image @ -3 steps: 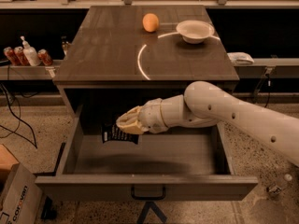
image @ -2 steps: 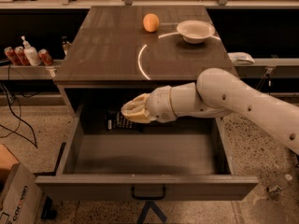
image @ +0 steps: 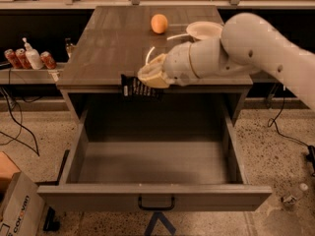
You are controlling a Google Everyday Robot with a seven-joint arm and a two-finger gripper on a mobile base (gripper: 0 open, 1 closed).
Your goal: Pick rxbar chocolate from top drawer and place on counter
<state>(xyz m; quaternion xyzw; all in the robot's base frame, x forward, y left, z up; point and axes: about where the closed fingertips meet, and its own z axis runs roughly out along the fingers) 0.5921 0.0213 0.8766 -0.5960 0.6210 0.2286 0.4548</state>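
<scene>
I've got the gripper (image: 150, 76) at the front lip of the counter (image: 108, 48), up above the open top drawer (image: 152, 196). Its 2 fingers are pinched tight on the top of the rxbar chocolate (image: 139, 88), w/ almost no gap. The bar hangs down under them in the air, just in front of the counter edge, not over the top yet.

Next bit, I think: lift a little more so the bar's low end clears the lip. Then move back over the top & lay it flat before letting go. If I go back too soon, the bar may bump the edge & slip out.

Room: there's lots of bare top on the left & near the front. The orange (image: 159, 23) & white bowl (image: 204, 30) sit far back, well apart from the gripper. I'd drop the bar in the front half, away from both.
</scene>
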